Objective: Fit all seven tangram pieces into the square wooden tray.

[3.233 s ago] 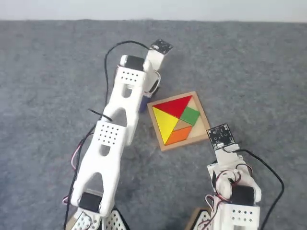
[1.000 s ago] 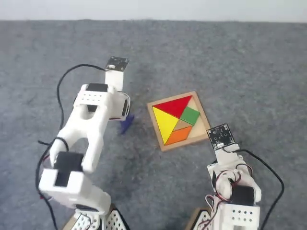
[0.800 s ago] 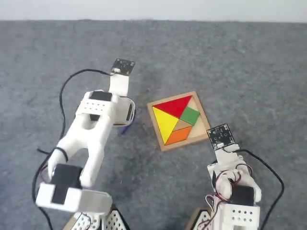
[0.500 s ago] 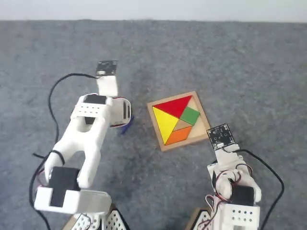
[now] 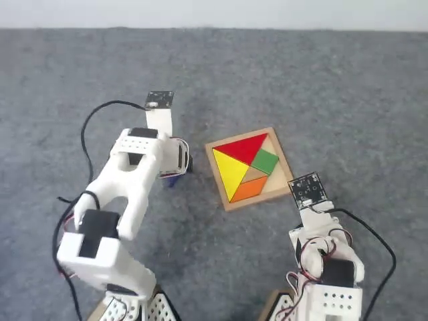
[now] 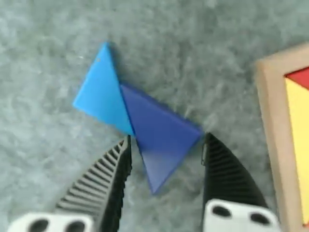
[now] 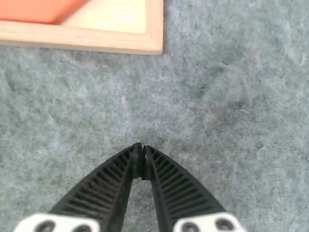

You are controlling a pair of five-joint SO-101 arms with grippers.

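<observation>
**Two blue triangles outside the tray, left tool straddling one**

Tray: the square wooden tray [image 5: 264, 198] lies flat on the grey table [image 5: 348, 87], turned at an angle to the table's edges. Seated in it:
- a red triangle [image 5: 244, 147]
- a yellow triangle [image 5: 229, 172]
- a green square [image 5: 265, 161]
- an orange piece [image 5: 249, 189]

A tan patch sits between the green and the orange. I cannot tell whether it is a piece or the bare tray floor.

Loose pieces: a dark blue triangle [image 6: 159, 140] and a light blue triangle [image 6: 101, 94] lie flat on the table, touching each other along one side. Both are outside the tray. The dark blue one is nearer the tray rim [image 6: 273, 125] but apart from it. In the high view only a sliver of dark blue [image 5: 170, 177] shows under the left arm [image 5: 134, 180], beside the tray's left side.

Left tool [image 6: 166, 140]: jaws apart, low over the table, one finger on each side of the dark blue triangle. One fingertip [image 6: 123, 150] is at the seam where the two blues meet. The other is just beside the triangle's corner nearest the tray. I cannot tell whether either one touches the piece.

Right tool [image 7: 140, 157]: jaws together, holding nothing, over bare table near a corner of the tray. The right arm [image 5: 328, 267] stands at the near edge, below the tray's right corner.
</observation>
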